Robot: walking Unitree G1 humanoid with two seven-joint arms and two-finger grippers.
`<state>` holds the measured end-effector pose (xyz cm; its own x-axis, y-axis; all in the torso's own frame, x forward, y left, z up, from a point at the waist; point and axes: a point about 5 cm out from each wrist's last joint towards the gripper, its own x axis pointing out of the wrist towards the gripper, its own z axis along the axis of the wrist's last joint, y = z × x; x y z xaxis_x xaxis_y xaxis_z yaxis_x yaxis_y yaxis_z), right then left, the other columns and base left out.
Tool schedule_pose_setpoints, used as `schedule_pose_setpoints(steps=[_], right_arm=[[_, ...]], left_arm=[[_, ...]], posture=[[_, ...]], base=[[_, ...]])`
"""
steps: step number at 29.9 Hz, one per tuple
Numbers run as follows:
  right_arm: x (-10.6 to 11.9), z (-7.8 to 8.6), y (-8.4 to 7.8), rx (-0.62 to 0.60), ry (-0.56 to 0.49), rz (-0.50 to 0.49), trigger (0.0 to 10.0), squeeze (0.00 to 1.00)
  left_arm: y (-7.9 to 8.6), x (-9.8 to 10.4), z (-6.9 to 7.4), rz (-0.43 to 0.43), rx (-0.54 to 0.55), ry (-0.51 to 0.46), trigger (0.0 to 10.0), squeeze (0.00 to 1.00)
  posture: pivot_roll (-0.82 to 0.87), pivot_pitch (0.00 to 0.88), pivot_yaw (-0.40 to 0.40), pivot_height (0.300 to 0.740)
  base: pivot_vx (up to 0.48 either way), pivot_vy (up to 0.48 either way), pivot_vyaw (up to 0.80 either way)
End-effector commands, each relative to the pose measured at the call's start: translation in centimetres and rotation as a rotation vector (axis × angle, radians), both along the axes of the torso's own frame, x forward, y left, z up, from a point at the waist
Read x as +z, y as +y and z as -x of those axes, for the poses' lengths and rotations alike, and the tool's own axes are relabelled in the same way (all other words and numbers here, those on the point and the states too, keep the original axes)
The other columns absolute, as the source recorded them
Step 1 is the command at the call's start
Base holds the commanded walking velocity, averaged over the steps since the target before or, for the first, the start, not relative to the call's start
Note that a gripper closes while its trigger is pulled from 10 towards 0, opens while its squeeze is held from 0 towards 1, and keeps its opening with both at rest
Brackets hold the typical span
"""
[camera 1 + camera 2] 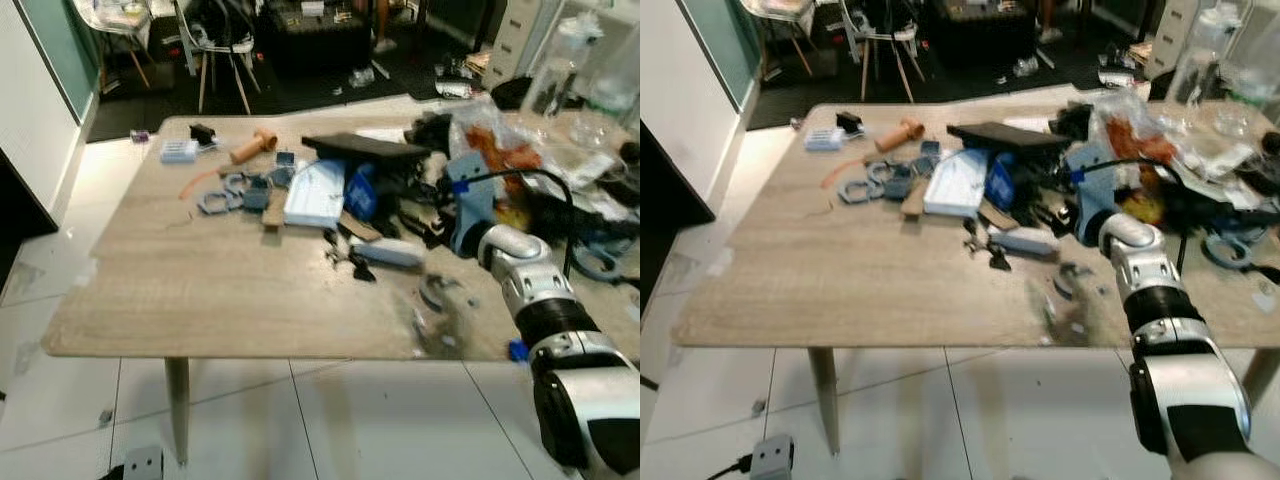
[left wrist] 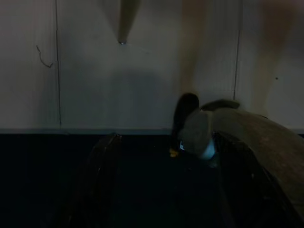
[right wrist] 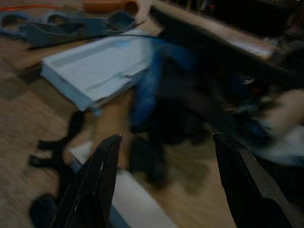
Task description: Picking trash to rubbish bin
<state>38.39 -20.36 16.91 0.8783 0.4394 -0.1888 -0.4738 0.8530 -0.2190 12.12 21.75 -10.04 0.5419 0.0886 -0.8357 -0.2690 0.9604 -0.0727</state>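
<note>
Right gripper [image 3: 161, 180], 2 fingers apart, nears the white packet [image 1: 387, 251]: prob. light, crinkly; pinch across its middle.

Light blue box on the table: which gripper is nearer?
Right. The right gripper hovers open over the table clutter just beside the light blue box. The left gripper hangs low, open, facing the floor.

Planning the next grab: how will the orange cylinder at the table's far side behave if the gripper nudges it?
The orange cylinder lies on its side on the flat table, so it would probably roll. It looks rigid, not floppy. Its smooth round surface might slip between two narrow fingers.
</note>
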Motion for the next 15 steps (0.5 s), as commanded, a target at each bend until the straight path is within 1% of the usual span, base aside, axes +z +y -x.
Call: schedule_pose_setpoints(steps=[1, 3, 4, 5, 6, 7, 9, 10, 11, 12, 13, 14, 15], right_arm=[[-1.8, 0.8, 0.2, 0.061, 0.085, 0.029, 10.0, 0.0], [-2.6, 1.3, 0.4, 0.134, 0.116, 0.068, 10.0, 0.0], [-3.0, 1.8, 0.8, 0.218, 0.145, 0.058, 10.0, 0.0], [-3.0, 1.8, 0.8, 0.218, 0.145, 0.058, 10.0, 0.0], [-3.3, 2.4, 0.8, 0.286, 0.179, 0.05, 10.0, 0.0], [-3.4, 2.6, 0.6, 0.309, 0.195, 0.057, 10.0, 0.0], [-3.6, 2.8, 0.1, 0.314, 0.22, 0.089, 10.0, 0.0], [-3.6, 2.8, -0.4, 0.293, 0.229, 0.115, 10.0, 0.0], [-3.6, 2.8, -0.4, 0.293, 0.229, 0.115, 10.0, 0.0], [-3.6, 2.8, -1.5, 0.259, 0.247, 0.165, 10.0, 0.0], [-3.6, 2.8, -1.5, 0.259, 0.247, 0.165, 10.0, 0.0], [-3.5, 2.9, -2.4, 0.227, 0.264, 0.189, 10.0, 0.0], [-3.5, 2.9, -2.4, 0.227, 0.264, 0.189, 10.0, 0.0]], left_arm=[[0.3, -0.2, 0.6, -0.013, -0.001, 0.033, 10.0, 0.0], [0.3, -0.2, 0.7, -0.012, 0.001, 0.037, 10.0, 0.0], [0.3, -0.2, 0.7, -0.012, 0.0, 0.038, 10.0, 0.0], [0.3, -0.2, 0.7, -0.012, 0.0, 0.038, 10.0, 0.0], [0.2, -0.2, 0.8, -0.011, 0.0, 0.04, 10.0, 0.0], [0.2, -0.3, 0.8, -0.01, 0.0, 0.041, 10.0, 0.0], [0.1, -0.3, 0.9, -0.008, -0.003, 0.044, 10.0, 0.0], [0.1, -0.3, 1.0, -0.008, -0.005, 0.047, 10.0, 0.0], [0.1, -0.3, 1.0, -0.008, -0.005, 0.047, 10.0, 0.0], [0.0, -0.4, 1.1, -0.006, -0.005, 0.049, 10.0, 0.0], [0.0, -0.4, 1.1, -0.006, -0.005, 0.049, 10.0, 0.0], [-0.1, -0.4, 1.2, -0.003, -0.002, 0.052, 10.0, 0.0], [-0.1, -0.4, 1.2, -0.003, -0.002, 0.052, 10.0, 0.0]], posture=[[-0.02, 0.039, 0.039, 0.74], [-0.02, 0.042, 0.038, 0.74], [-0.02, 0.043, 0.038, 0.74], [-0.02, 0.043, 0.038, 0.74], [-0.02, 0.046, 0.038, 0.74], [-0.02, 0.046, 0.038, 0.74], [-0.02, 0.046, 0.038, 0.74], [-0.02, 0.048, 0.035, 0.74], [-0.02, 0.048, 0.035, 0.74], [-0.02, 0.049, 0.034, 0.74], [-0.02, 0.049, 0.034, 0.74], [-0.02, 0.051, 0.034, 0.74], [-0.02, 0.051, 0.034, 0.74]], base=[[0.0, 0.0, 0.0], [0.0, 0.0, 0.0], [0.0, 0.0, 0.0], [0.0, 0.0, 0.0], [0.0, 0.0, 0.0], [0.0, 0.0, 0.0], [0.0, 0.0, 0.0], [0.0, 0.0, 0.0], [0.0, 0.0, 0.0], [0.0, 0.0, 0.0], [0.0, 0.0, 0.0], [0.0, 0.0, 0.0], [0.0, 0.0, 0.0]])
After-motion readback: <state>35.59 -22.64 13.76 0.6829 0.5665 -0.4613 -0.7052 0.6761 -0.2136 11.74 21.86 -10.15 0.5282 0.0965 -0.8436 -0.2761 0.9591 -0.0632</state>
